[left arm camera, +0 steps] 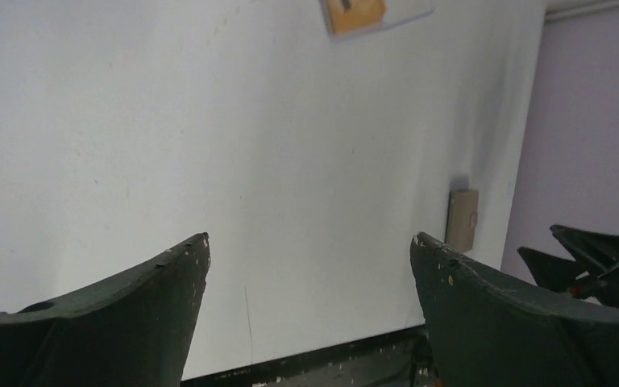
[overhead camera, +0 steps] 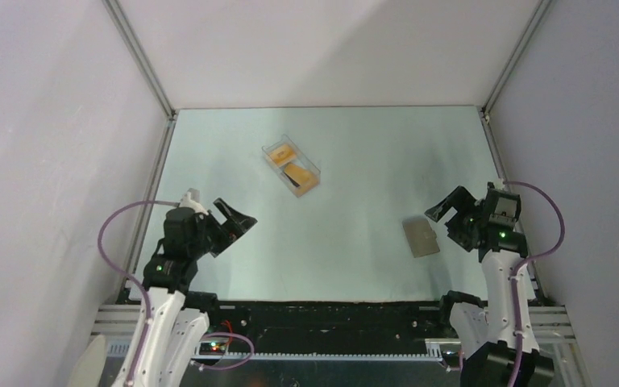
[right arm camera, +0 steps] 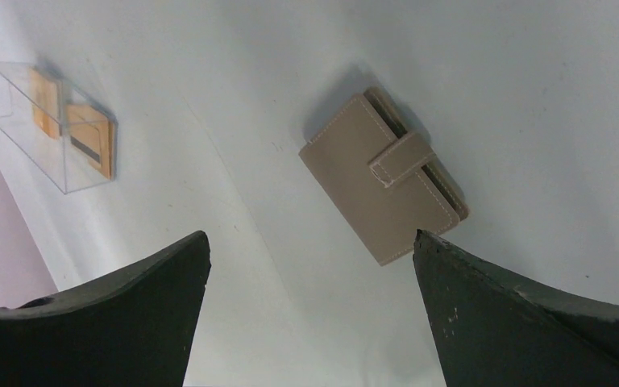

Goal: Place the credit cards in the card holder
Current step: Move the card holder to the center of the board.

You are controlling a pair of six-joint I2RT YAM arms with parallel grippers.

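The left gripper (left arm camera: pixel 310 242) and right gripper (right arm camera: pixel 310 238) were wide open, empty. Cards (overhead camera: pixel 299 175) lay in a clear box (overhead camera: pixel 311 162); the holder (right arm camera: pixel 363 181) lay closed.

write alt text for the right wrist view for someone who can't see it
A closed grey-taupe card holder, a strap tab across its edge, lies flat on the pale table just ahead of the open, empty right gripper. At upper left, a clear plastic box holds the orange credit cards.
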